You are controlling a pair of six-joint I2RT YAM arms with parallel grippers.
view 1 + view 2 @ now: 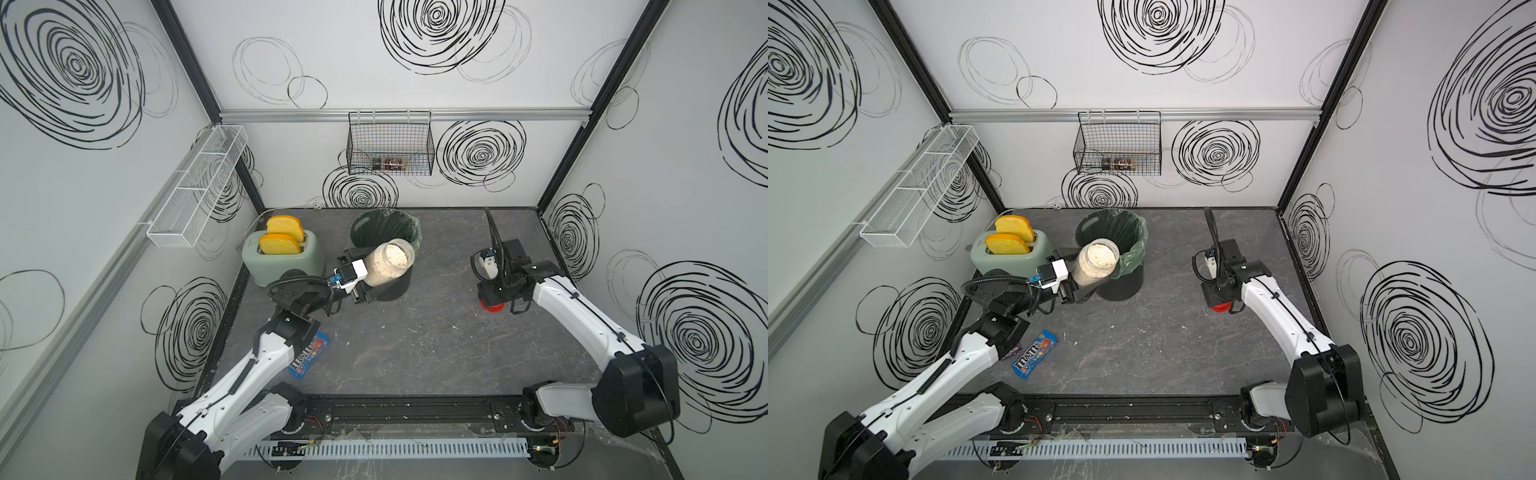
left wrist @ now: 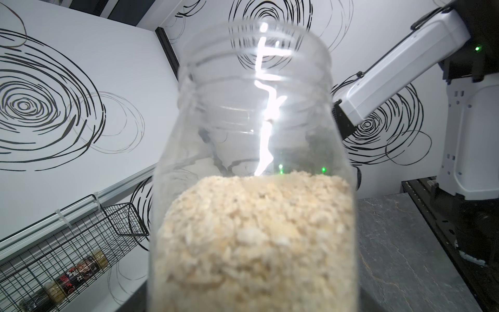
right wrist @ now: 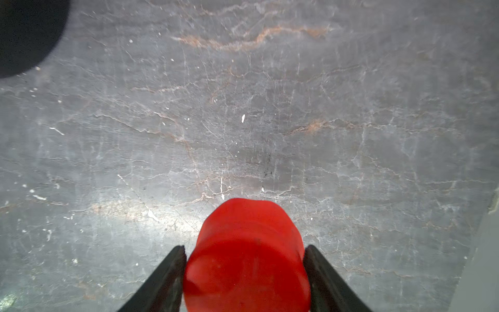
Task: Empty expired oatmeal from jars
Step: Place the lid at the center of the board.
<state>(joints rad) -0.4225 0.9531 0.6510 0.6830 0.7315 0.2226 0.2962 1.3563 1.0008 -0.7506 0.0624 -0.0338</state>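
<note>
Here, my left end effector is clenched around the base of the clear jar. It holds the jar off the desk and tilted, the open mouth raised and turned toward the black bin with the green liner. The jar hangs over the bin's near rim, close to the pale green toaster, where two yellow toast slices stand in the slots. The oatmeal, a pale beige flaky mass, is all inside the jar. In the left wrist view it fills the lower part, below the clear threaded neck.

Well apart, toward the desk's other side, my right end effector points down and grasps the red lid, one black finger pressed to each side. In both top views the red lid shows only as a sliver under the wrist, but it is held clear above the desk. White flecks dot the dark stone-patterned surface around it.

A blue candy packet lies flat near my left arm. A black wire basket with small spice bottles hangs on the back wall, and a white mesh basket hangs on the left wall.
</note>
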